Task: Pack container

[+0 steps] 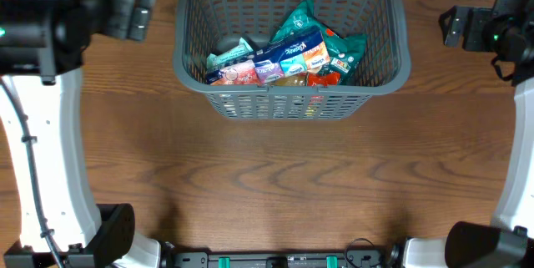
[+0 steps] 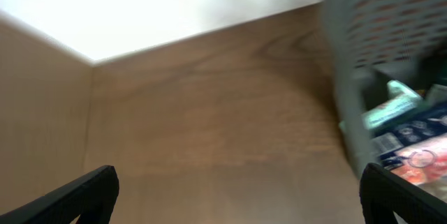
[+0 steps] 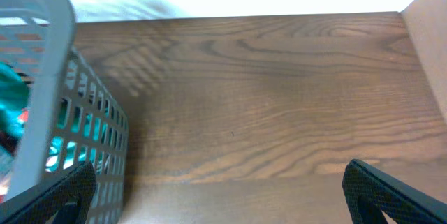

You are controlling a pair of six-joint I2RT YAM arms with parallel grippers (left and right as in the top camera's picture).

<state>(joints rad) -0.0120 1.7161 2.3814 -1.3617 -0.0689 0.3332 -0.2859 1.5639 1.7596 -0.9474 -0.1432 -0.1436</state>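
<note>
One container is sitting far-centre on the tabletop, holding roughly six overlapping packets, with left gripper and right gripper hovering either side, jaws wide, empty.

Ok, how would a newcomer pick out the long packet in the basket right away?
On the wooden table, the grey slotted container sits at the far middle. The long packet lies diagonally on top of its pile. Unlike the teal bag and the green bag beside it, it shows a row of red, purple and blue panels.
</note>
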